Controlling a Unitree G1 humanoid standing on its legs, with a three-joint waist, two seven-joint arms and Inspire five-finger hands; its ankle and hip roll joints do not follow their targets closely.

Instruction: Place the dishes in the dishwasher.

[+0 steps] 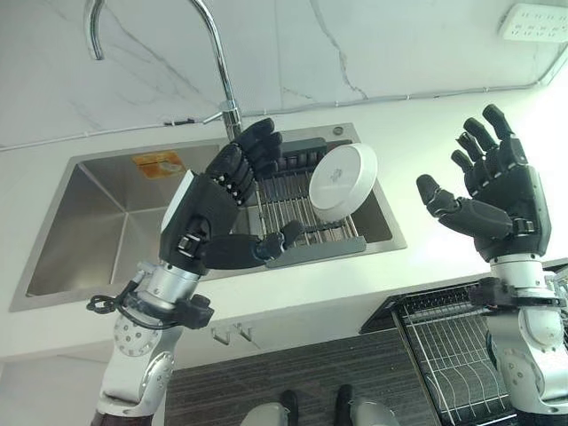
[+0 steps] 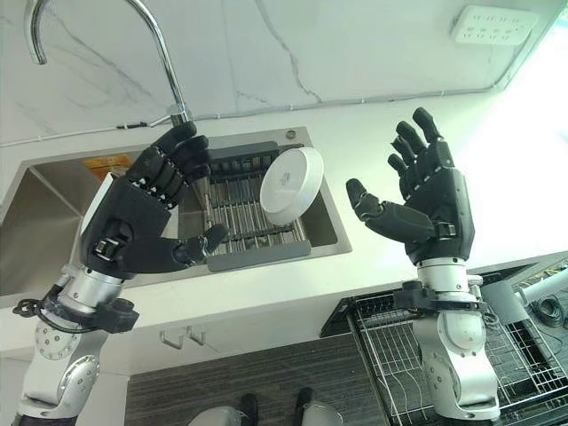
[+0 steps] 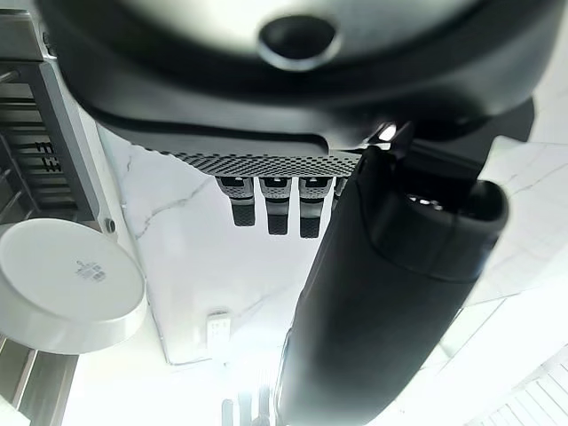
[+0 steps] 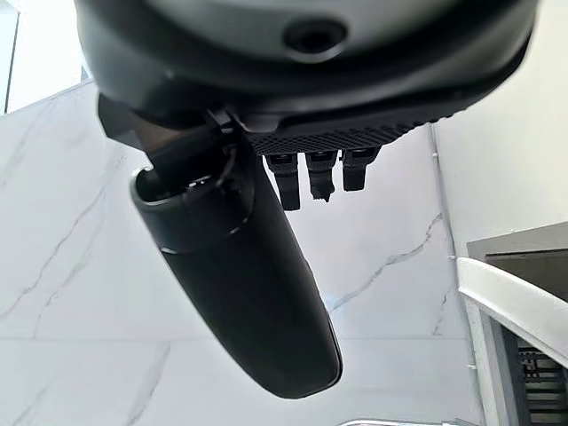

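Leaning on its edge in the dark drying rack (image 1: 297, 209) that spans the steel sink (image 1: 98, 213), a white round dish (image 1: 343, 182) rests tilted against the rack's right end, its flat underside facing out. Both hands are raised above the white table (image 1: 426, 142), palms facing each other, holding nothing. The left hand (image 1: 217, 209) hovers over the sink just beside the rack, its fingers (image 1: 257, 146) loosely bent at the tips and its thumb reaching toward the rack's near edge, apart from the dish. The right hand (image 2: 430, 200) is lifted over the table to the right of the sink, well apart from the dish, its fingers (image 2: 417, 133) spread and nearly straight, thumb held out. A curved chrome faucet (image 1: 213, 53) rises behind the sink. Below the table's front edge, at the lower right, the dishwasher's wire rack (image 2: 404, 355) stands pulled out.
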